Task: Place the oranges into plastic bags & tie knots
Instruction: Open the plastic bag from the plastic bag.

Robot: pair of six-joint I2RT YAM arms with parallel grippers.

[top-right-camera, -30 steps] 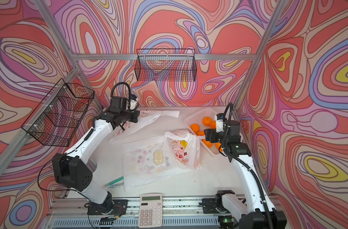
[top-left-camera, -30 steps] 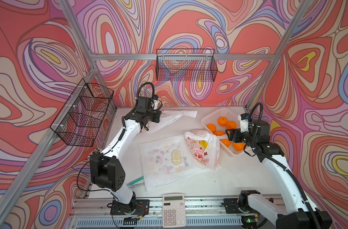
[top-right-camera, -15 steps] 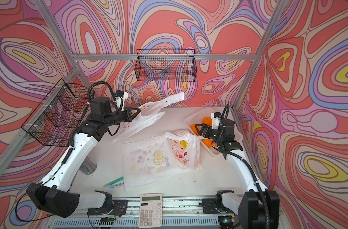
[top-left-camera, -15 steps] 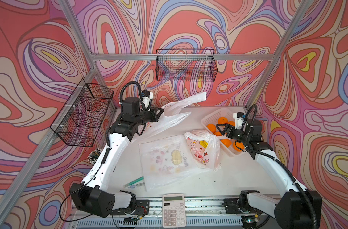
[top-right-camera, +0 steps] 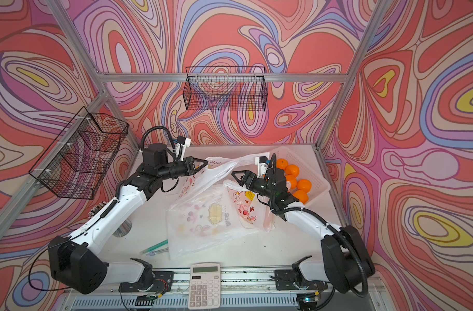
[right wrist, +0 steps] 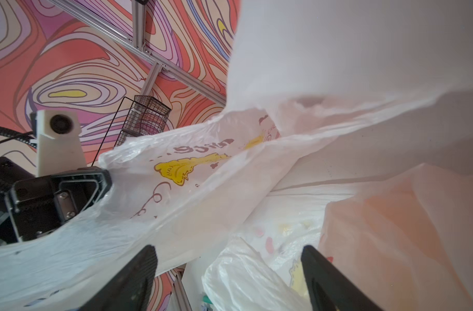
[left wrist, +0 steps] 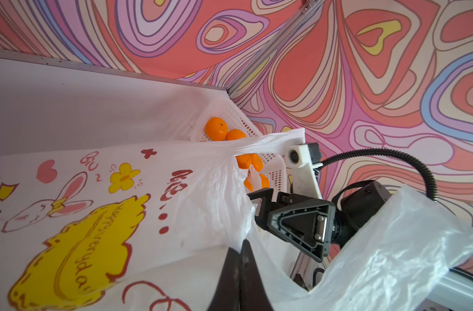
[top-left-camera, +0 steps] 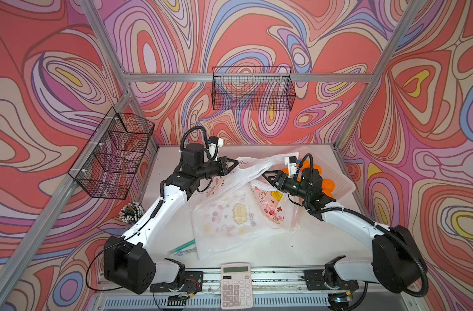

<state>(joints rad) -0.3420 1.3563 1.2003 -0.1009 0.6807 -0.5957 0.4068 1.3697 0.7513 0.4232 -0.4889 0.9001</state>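
Observation:
My left gripper (top-left-camera: 236,162) (left wrist: 242,245) is shut on the rim of a plastic bag (top-left-camera: 253,168) (left wrist: 122,188) and holds it up over the table's back. My right gripper (top-left-camera: 265,173) (right wrist: 227,250) is open, level with that bag's hanging edge and gripping nothing. A second bag (top-left-camera: 230,215) lies flat mid-table. A third bag (top-left-camera: 273,207) stands beside it with an orange tint showing through; I cannot tell whether its bunched top is a knot. Several oranges (top-left-camera: 327,185) (top-right-camera: 292,170) (left wrist: 216,128) sit in the white basket (top-left-camera: 343,177) behind the right wrist.
A calculator (top-left-camera: 235,285) rests at the front edge, a green pen (top-left-camera: 183,246) beside the flat bag, and a cup of pens (top-left-camera: 131,212) at the left. Black wire baskets hang on the left wall (top-left-camera: 114,153) and the back wall (top-left-camera: 253,88).
The left gripper has raised the bag off the back of the table and carried it rightwards. The right gripper has swung left, away from the basket and up to the bag, still open.

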